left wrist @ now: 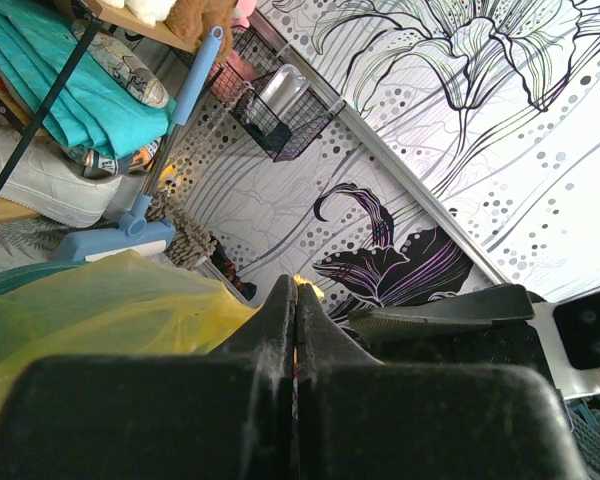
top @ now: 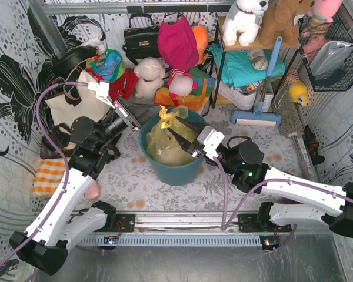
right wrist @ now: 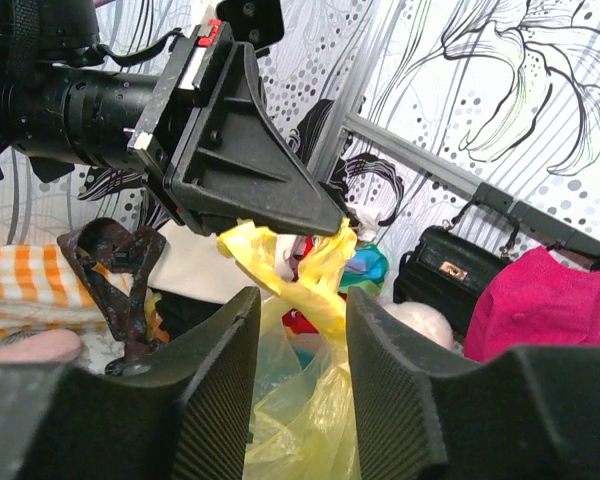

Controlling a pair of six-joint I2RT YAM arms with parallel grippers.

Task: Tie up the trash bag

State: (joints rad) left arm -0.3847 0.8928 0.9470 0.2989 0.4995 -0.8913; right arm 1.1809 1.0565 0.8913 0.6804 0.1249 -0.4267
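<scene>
The trash bag [top: 162,141], thin yellow plastic, sits in the round teal bin [top: 175,167] at the table's middle. Its floppy top ends [right wrist: 315,275] stick up, twisted together. My left gripper [top: 142,124] reaches in from the left and is shut on the tip of one yellow end; a sliver of yellow [left wrist: 307,284] shows at its tips [left wrist: 296,288]. My right gripper [right wrist: 300,300] comes from the right, open, with the twisted yellow ends standing between its fingers [right wrist: 215,380] and close to the right-hand one. In the top view the right gripper [top: 175,129] hovers over the bag.
A cream tote bag [top: 76,106] leans behind the left arm. A black handbag [top: 140,38], plush toys [top: 148,76] and a shelf of clothes [top: 241,64] crowd the back. A blue brush [top: 260,114] stands at the right, a wire basket [top: 332,59] hangs on the wall, and an orange checked cloth [top: 50,176] lies left.
</scene>
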